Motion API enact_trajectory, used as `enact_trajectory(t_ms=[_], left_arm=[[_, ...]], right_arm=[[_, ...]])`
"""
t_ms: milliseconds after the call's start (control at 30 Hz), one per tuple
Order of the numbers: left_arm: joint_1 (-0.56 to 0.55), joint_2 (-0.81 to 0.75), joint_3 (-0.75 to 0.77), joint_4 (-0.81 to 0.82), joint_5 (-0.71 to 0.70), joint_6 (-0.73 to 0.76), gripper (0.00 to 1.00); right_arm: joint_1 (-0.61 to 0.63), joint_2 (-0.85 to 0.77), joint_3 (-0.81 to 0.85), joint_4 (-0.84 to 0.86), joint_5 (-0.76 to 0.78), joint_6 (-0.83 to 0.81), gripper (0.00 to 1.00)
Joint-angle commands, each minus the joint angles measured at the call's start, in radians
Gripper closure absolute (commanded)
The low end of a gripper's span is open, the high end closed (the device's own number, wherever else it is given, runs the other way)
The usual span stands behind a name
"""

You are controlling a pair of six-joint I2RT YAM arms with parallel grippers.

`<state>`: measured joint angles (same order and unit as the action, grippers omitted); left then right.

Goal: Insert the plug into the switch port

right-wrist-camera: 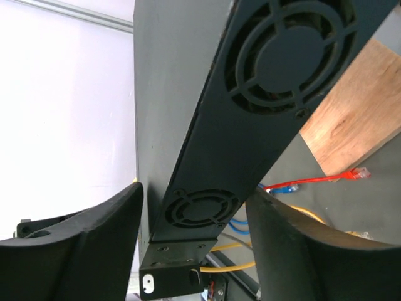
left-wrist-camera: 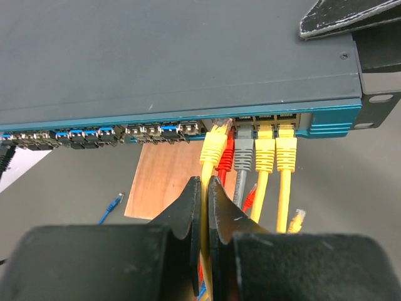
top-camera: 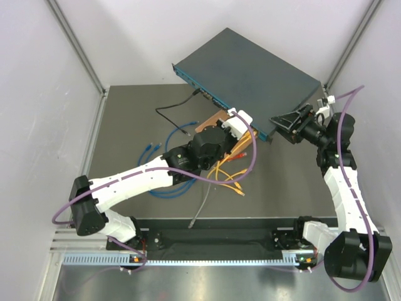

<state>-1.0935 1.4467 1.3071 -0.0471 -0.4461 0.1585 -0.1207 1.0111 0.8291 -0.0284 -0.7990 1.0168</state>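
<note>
The left arm reaches diagonally across the bench (top-camera: 125,125), the left gripper (left-wrist-camera: 205,183) clenched on the cable just below the yellow plug (left-wrist-camera: 215,139), at the switch (top-camera: 250,81) front. The switch is held well above the bench's far right part. The right gripper (right-wrist-camera: 197,191) straddles its end; whether it grips is unclear.

The left arm (top-camera: 138,175) and the right arm (top-camera: 346,188) share one build: white link shells dotted with small dark screw holes, set between bulky black joint housings. A purple cable (top-camera: 341,122) runs along each. The left gripper (left-wrist-camera: 205,182) and the right gripper (right-wrist-camera: 194,200) have matte black fingers, thick and wedge-shaped.
</note>
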Motion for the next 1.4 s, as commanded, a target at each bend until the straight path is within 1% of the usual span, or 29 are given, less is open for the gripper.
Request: enact_trajectory(t_ms=[0, 33, 100, 133, 200, 233, 300, 333, 400, 567, 667, 700, 833, 1100, 1200, 1367], left_arm=[[0.004, 0.015, 0.027, 0.059, 0.018, -0.031, 1.00], [0.003, 0.018, 0.023, 0.061, 0.020, -0.033, 1.00], [0.004, 0.024, 0.021, 0.062, 0.035, -0.033, 1.00], [0.004, 0.027, 0.021, 0.058, 0.041, -0.034, 1.00], [0.004, 0.032, 0.023, 0.052, 0.056, -0.042, 1.00], [0.004, 0.037, 0.023, 0.052, 0.060, -0.045, 1.00], [0.004, 0.041, 0.023, 0.052, 0.064, -0.056, 1.00], [0.004, 0.044, 0.021, 0.050, 0.066, -0.060, 1.00], [0.006, 0.050, 0.024, 0.052, 0.069, -0.068, 1.00], [0.007, 0.069, 0.034, 0.052, 0.041, -0.099, 1.00], [0.007, 0.078, 0.040, 0.052, 0.053, -0.114, 1.00], [0.007, 0.083, 0.044, 0.018, 0.058, -0.120, 1.00], [0.015, 0.100, 0.058, -0.002, 0.084, -0.146, 1.00], [0.015, 0.103, 0.090, 0.010, 0.089, -0.140, 1.00], [0.017, 0.110, 0.098, 0.032, 0.098, -0.109, 1.00], [0.023, 0.132, 0.129, 0.033, 0.139, -0.100, 1.00]], right_arm=[[0.013, 0.009, -0.007, 0.082, 0.006, 0.022, 0.37], [0.016, 0.011, -0.011, 0.090, 0.007, 0.031, 0.41], [0.021, 0.014, -0.013, 0.104, 0.011, 0.040, 0.45], [0.024, 0.012, -0.016, 0.110, 0.012, 0.048, 0.51], [0.029, 0.012, -0.024, 0.133, 0.012, 0.058, 0.57], [0.032, 0.014, -0.028, 0.137, 0.014, 0.069, 0.66], [0.035, 0.012, -0.035, 0.148, 0.012, 0.074, 0.77], [0.036, 0.011, -0.041, 0.151, 0.012, 0.080, 0.90], [0.038, 0.007, -0.048, 0.154, 0.012, 0.091, 1.00], [0.044, 0.001, -0.079, 0.193, 0.007, 0.117, 1.00], [0.046, -0.002, -0.084, 0.199, 0.006, 0.121, 1.00], [0.049, -0.002, -0.084, 0.200, 0.006, 0.124, 1.00], [0.053, -0.005, -0.087, 0.197, 0.006, 0.121, 1.00], [0.061, -0.011, -0.088, 0.185, 0.012, 0.106, 1.00], [0.064, -0.012, -0.087, 0.186, 0.014, 0.098, 1.00], [0.076, -0.022, -0.090, 0.163, 0.026, 0.069, 1.00]])
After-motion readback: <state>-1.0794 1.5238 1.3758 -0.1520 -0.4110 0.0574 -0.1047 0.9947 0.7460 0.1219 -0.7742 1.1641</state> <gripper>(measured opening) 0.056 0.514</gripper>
